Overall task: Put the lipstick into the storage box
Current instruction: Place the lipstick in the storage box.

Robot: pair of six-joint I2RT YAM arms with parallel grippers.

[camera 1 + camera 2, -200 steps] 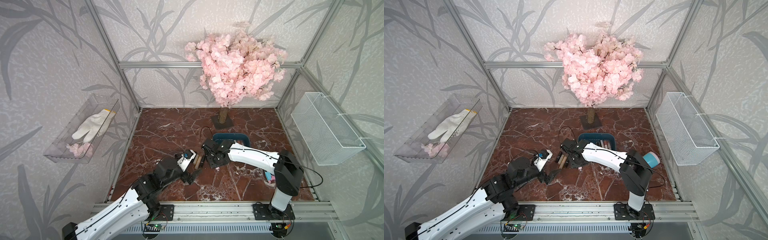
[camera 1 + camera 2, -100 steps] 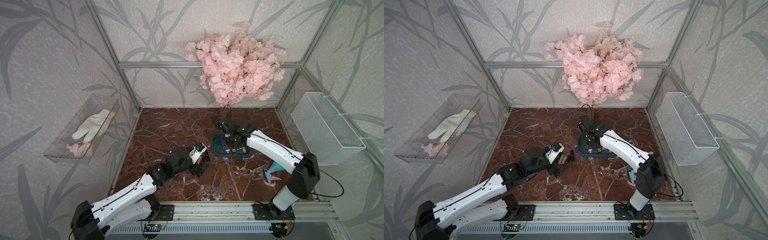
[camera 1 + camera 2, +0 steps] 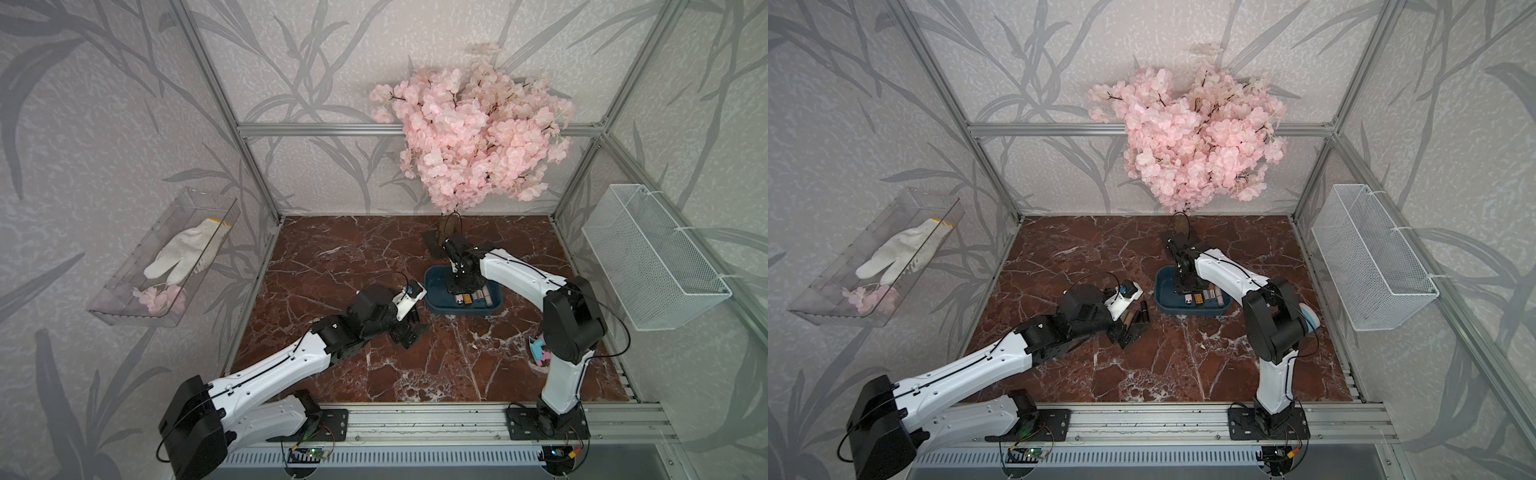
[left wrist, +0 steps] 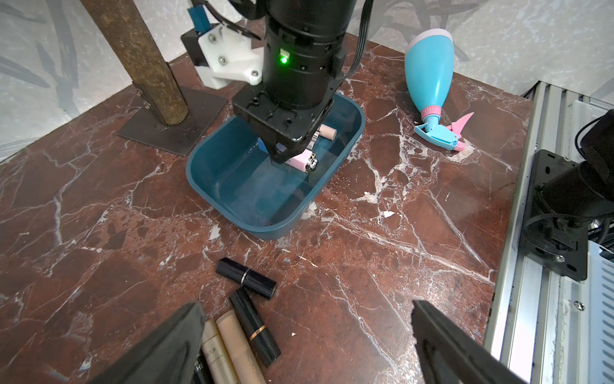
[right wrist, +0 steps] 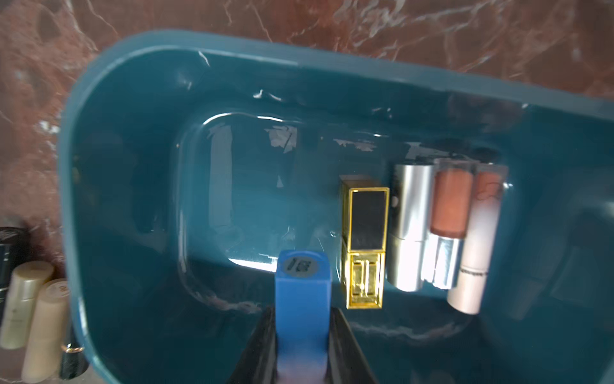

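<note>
Right wrist view shows the right gripper [image 5: 302,327] with its jaws pressed onto a blue square-section lipstick tube shading to pink [image 5: 303,292], pinched near its rear end. The tube points out over the floor of the storage box, a shallow dark teal plastic tub with rounded corners [image 5: 109,199]. In the left wrist view the gripper reaches down inside the tub walls. Whether the tube touches the floor cannot be told; it is not yet released.

Four items already lie side by side on the tub floor:
- a gold-and-black square lipstick [image 5: 365,239], just beside the held tube
- a silver cylindrical tube [image 5: 410,226]
- a tube with a coppery cap and silver base [image 5: 448,216]
- a pale pink tube [image 5: 478,239]

Outside the tub, on the red-brown marble-patterned tabletop [image 4: 365,266], lie:
- a short black lipstick [image 4: 246,277]
- a black lipstick with a gold band [image 4: 255,327]
- a beige tube [image 4: 237,349]
- a pale gold tube [image 4: 216,352]

A further dark piece is partly hidden under a finger.

The left gripper [image 4: 305,345] has its jaws spread wide and holds nothing, with one finger just over this cluster.

Assessment: the task is roughly half done. The fifth piece is at the point of release, and at least four pieces are left to collect.
</note>
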